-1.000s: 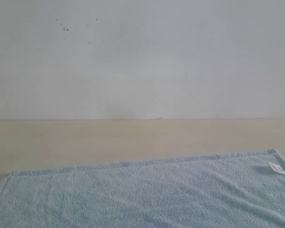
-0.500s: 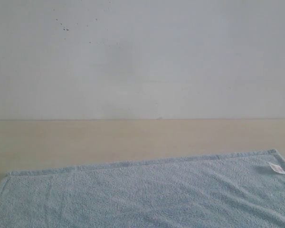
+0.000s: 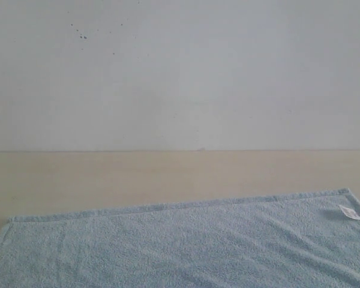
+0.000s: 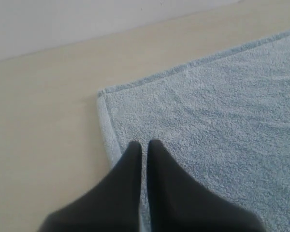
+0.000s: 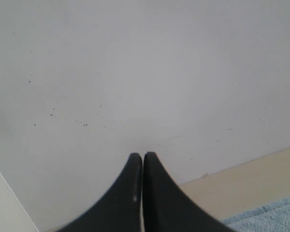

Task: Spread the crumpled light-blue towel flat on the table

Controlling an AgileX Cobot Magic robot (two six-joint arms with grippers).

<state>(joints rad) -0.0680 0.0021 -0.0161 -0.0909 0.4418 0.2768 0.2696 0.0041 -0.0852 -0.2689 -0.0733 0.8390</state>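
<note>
Both closed and empty, the left end effector (image 4: 144,143) and right end effector (image 5: 143,155) have moved, but not the flat towel (image 3: 186,246) on the worktop (image 3: 168,177): spreading looks done.

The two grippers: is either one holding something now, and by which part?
Nothing is held. The left gripper is shut and empty over the flat towel; the right gripper is shut and empty.

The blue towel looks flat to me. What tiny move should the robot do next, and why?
Probably just lift the left pincer away and stop. The fluffy light-blue terry towel already lies flat on the pale beige table, far hem straight; that pincer and the right pincer are shut, holding nothing. The near edge is hidden.
</note>
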